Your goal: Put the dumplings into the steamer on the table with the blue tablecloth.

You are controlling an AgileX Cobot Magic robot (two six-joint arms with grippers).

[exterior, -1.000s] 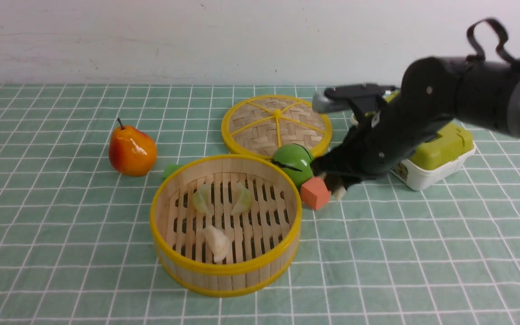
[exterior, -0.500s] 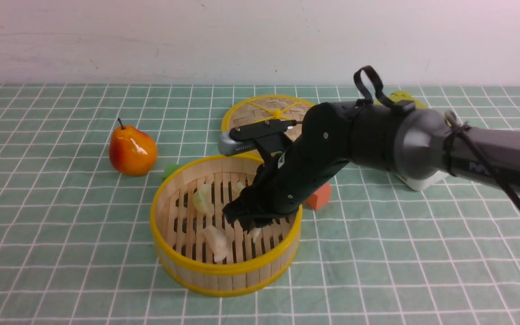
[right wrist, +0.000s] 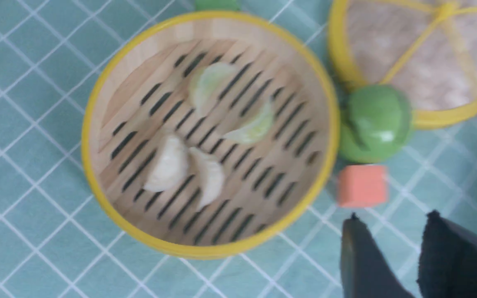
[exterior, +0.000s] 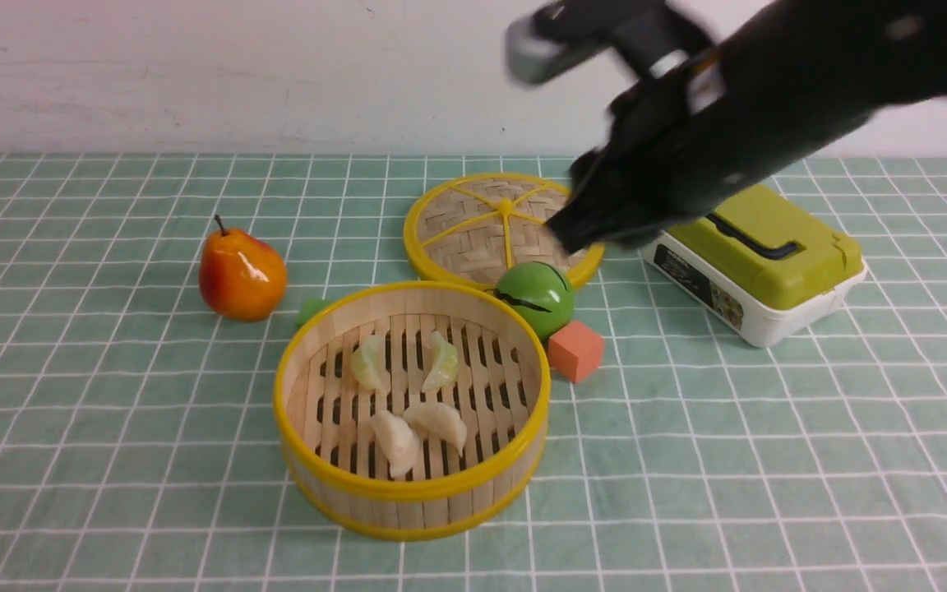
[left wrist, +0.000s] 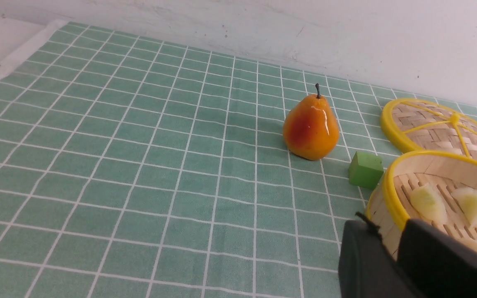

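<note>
Dumplings (exterior: 439, 421) in steamer (exterior: 412, 492), apart from jaws

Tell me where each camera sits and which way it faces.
Front view: between the arms, looking forward across the blue tablecloth to the wall; the raised, blurred right gripper shows.
Left wrist view: raised above the table, left of the steamer, facing the pear and wall; the left gripper shows.
Right wrist view: high up, looking down into the steamer at four dumplings; that gripper's fingers show.
Shared: all three show the steamer and woven lid.
</note>
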